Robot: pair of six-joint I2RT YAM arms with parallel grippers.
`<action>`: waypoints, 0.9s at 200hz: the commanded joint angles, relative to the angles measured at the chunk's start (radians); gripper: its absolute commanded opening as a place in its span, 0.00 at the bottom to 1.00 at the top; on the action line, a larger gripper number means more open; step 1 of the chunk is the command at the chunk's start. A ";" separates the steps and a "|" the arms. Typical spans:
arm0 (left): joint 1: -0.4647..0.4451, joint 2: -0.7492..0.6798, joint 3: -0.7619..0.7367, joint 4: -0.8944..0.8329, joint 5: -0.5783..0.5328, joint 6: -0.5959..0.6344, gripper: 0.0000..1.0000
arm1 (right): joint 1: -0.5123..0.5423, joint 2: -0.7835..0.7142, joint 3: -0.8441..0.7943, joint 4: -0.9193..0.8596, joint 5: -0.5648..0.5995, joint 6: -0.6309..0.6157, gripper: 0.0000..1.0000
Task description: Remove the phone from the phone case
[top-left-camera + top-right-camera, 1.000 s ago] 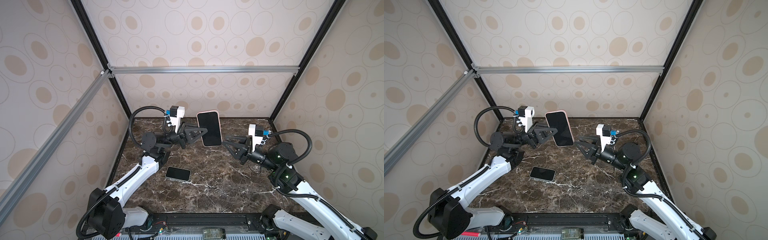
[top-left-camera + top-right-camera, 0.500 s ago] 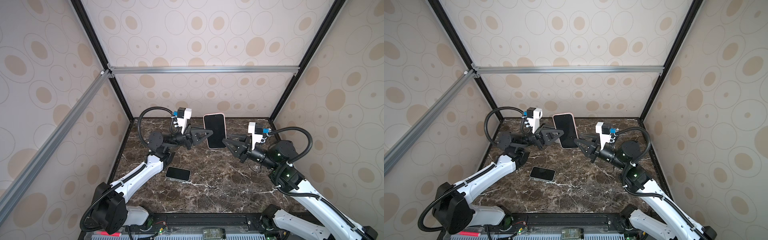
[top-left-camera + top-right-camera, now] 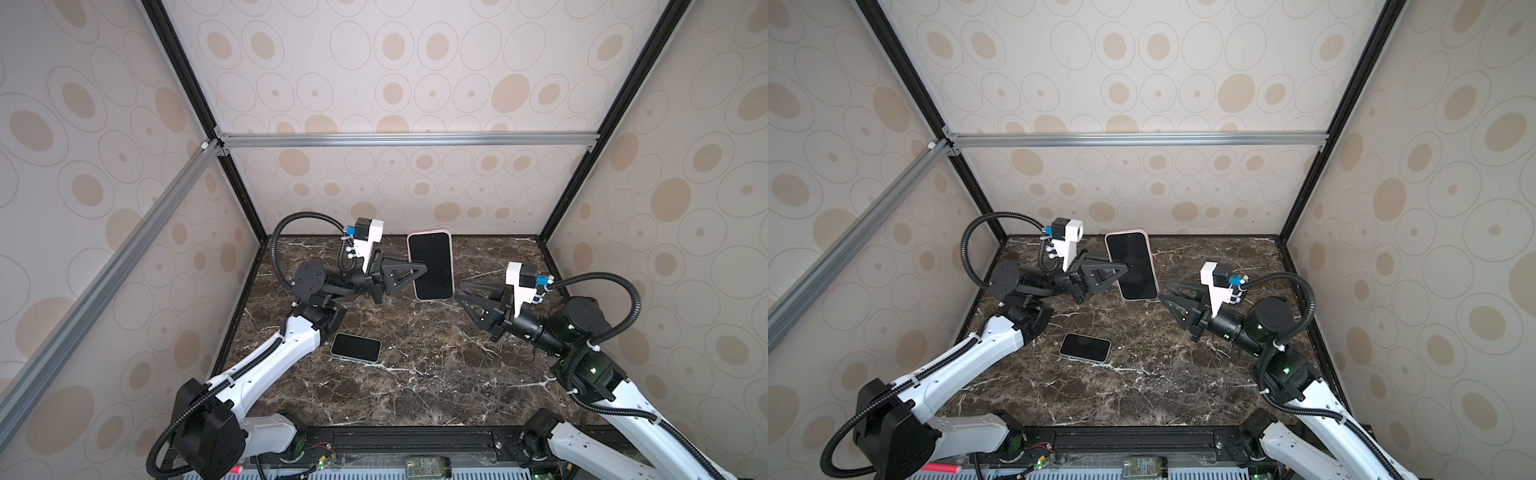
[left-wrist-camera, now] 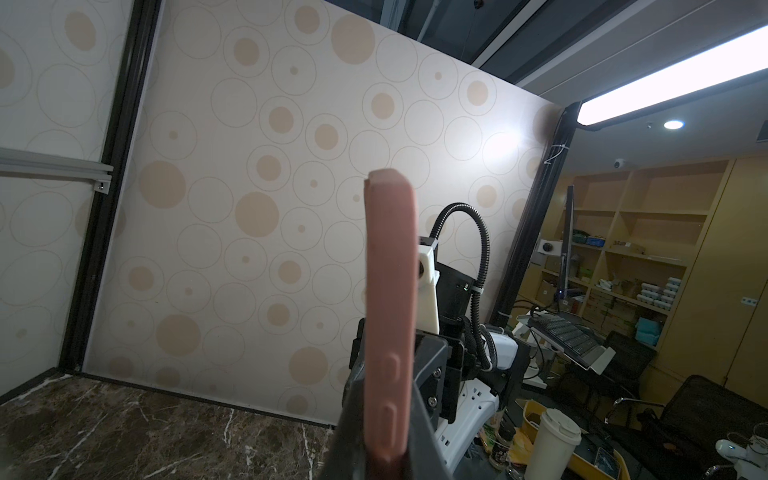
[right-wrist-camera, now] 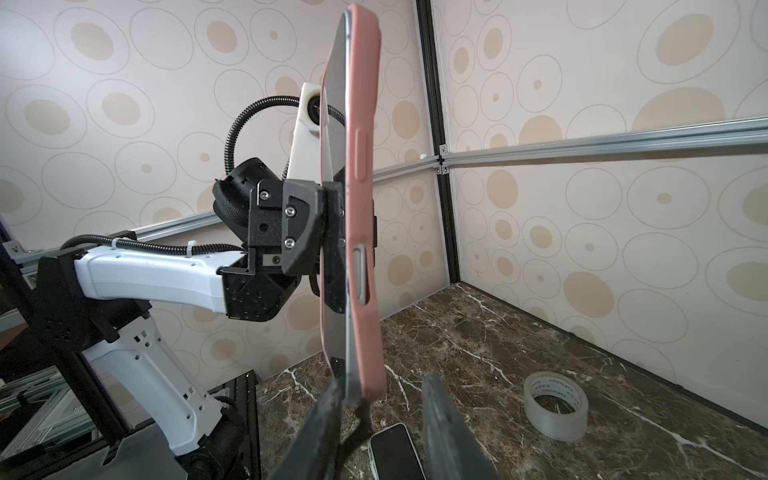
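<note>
The phone (image 3: 430,266) (image 3: 1133,266), screen dark, sits in a pink phone case (image 4: 388,291) (image 5: 363,208). It hangs upright above the marble table (image 3: 415,386). My left gripper (image 3: 415,272) (image 3: 1121,268) (image 4: 386,436) is shut on its long edge, one finger on the screen and one on the case's back. My right gripper (image 3: 459,291) (image 3: 1165,291) (image 5: 384,384) is open at the phone's lower corner. In the right wrist view that corner lies between the fingers, close to one finger, with a gap to the other.
A second phone (image 3: 356,347) (image 3: 1085,347) (image 5: 397,453) lies flat, screen up, on the table below the left forearm. A roll of clear tape (image 5: 556,405) lies on the table near the wall. Patterned walls enclose three sides.
The left arm has carried the cased phone a little to the right and turned it more upright. The right gripper has stayed near its lower corner.
</note>
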 commanded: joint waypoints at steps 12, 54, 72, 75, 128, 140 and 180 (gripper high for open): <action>0.007 -0.025 0.040 0.087 0.001 -0.007 0.00 | 0.000 -0.017 0.011 -0.099 0.039 -0.049 0.35; 0.005 -0.006 0.041 0.170 0.027 -0.069 0.00 | 0.000 0.027 0.020 -0.025 -0.004 -0.003 0.35; 0.004 -0.007 0.042 0.166 0.029 -0.068 0.00 | 0.000 0.048 0.031 -0.002 -0.030 0.009 0.35; 0.005 -0.006 0.042 0.164 0.029 -0.068 0.00 | 0.000 0.050 0.031 0.001 -0.035 0.010 0.35; 0.005 -0.009 0.044 0.141 0.028 -0.048 0.00 | 0.000 0.044 0.018 0.044 -0.077 0.016 0.37; 0.005 -0.007 0.045 0.140 0.029 -0.046 0.00 | 0.000 0.039 0.014 0.045 -0.077 0.015 0.37; 0.005 0.003 0.053 0.144 0.037 -0.053 0.00 | -0.001 0.042 0.018 0.045 -0.068 0.013 0.37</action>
